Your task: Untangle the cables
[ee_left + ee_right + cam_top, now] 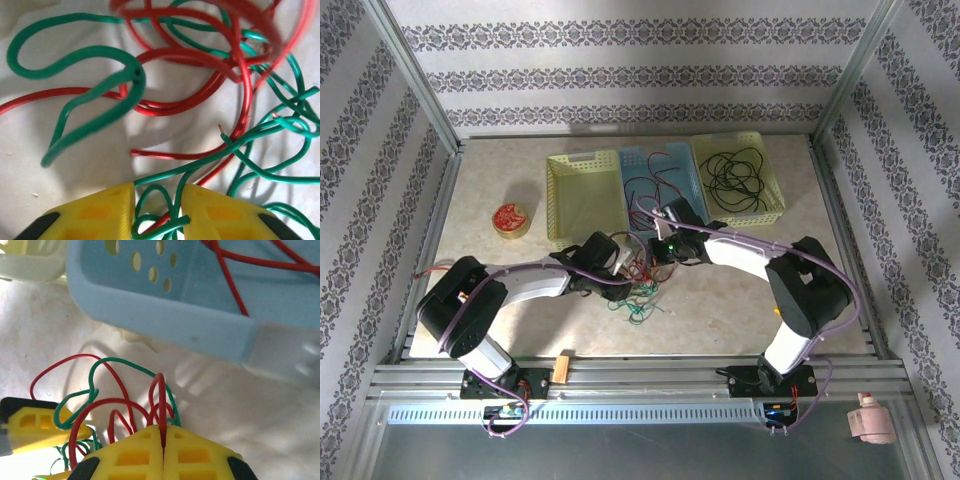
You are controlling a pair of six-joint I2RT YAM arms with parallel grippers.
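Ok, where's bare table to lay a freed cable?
Front of the table between the cable tangle and right arm; back-left corner, bordered by the red tin and yellow basket. Crowded around the tangle, near the blue basket.

left hand [158, 195] fingers apart | right hand [163, 432] pinched on red cable [161, 390]

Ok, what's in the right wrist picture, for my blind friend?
The yellow right gripper is shut on a thin red wire rising from a red-and-green tangle. Behind sits a pale blue plastic basket holding more red wire.
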